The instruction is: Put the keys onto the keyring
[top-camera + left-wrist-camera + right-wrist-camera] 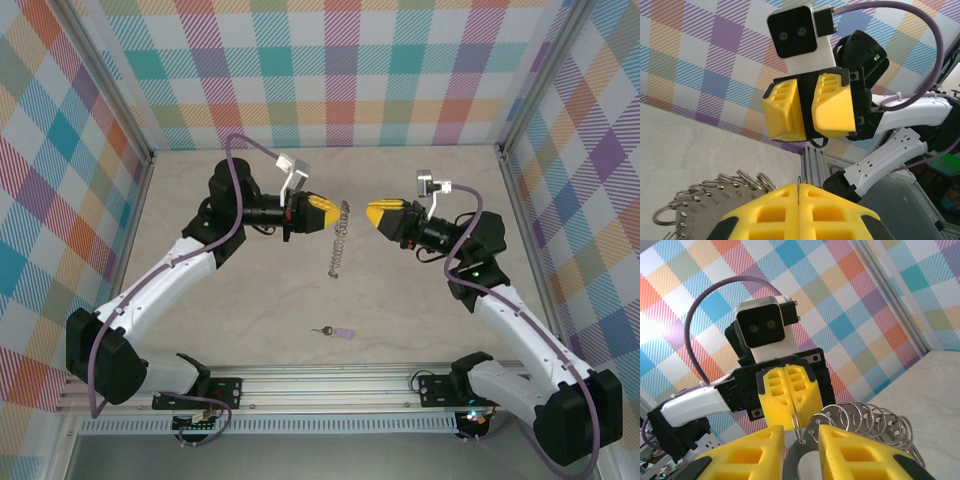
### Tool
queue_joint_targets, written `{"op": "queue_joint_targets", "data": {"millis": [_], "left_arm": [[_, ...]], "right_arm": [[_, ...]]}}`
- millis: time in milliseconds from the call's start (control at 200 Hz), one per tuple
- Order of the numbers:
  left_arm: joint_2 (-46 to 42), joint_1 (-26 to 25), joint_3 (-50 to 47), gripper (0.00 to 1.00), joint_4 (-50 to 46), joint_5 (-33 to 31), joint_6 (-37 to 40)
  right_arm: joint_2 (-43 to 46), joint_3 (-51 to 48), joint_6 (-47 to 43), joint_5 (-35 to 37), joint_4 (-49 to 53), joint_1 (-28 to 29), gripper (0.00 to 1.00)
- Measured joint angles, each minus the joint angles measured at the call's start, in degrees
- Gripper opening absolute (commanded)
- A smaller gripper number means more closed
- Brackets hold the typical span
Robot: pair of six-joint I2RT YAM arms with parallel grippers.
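The left gripper [330, 212] was shut tight, its fingers pressed together on one of the small wire loops [796, 422] at the rim of the keyring [340, 240]. It held the hoop up off the table [420, 330], so that in the top view the ring hung edge-on between the two arms. Opposite, the right gripper [371, 211] faced it nose to nose, just beside the ring. Its fingers [855, 452] stood a little apart, and the right wrist view showed the ring's rim in the gap between them. Whether the pads touched the metal could not be told, and they gripped nothing that could be seen

The keys [334, 331] lay flat on the table, well apart from both grippers. They were toward the near edge, almost straight under the hanging ring in the top view and roughly midway between the arms. Their long axis ran across the table, the dark metal end toward the left arm and the lilac tag [344, 332] toward the right arm

Neither arm was clearly nearer. As the right one was about to take over the ring, the fetch looked to fall to the left arm: back toward the near edge and down, with the jaws set across that left-to-right axis
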State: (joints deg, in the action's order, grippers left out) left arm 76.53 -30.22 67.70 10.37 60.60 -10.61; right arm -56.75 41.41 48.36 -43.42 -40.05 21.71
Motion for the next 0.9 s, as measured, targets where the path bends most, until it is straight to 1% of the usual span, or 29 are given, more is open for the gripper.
{"op": "queue_joint_targets", "data": {"millis": [145,305,430,900], "left_arm": [[0.0,0.0,0.7,0.0,-0.4,0.0,0.2],[0.0,0.0,0.8,0.0,-1.2,0.4,0.8],[0.0,0.0,0.8,0.0,-1.5,0.4,1.0],[0.0,0.0,0.9,0.0,-1.5,0.4,1.1]], "right_arm": [[-1.7,0.0,2.4,-1.1,-3.8,0.5,0.28],[-2.7,0.1,3.3,-1.3,-5.0,2.2,0.28],[-3.6,0.4,3.3,-1.2,-5.2,3.5,0.31],[-6.2,1.5,3.1,-1.2,-5.3,5.9,0.31]]}}
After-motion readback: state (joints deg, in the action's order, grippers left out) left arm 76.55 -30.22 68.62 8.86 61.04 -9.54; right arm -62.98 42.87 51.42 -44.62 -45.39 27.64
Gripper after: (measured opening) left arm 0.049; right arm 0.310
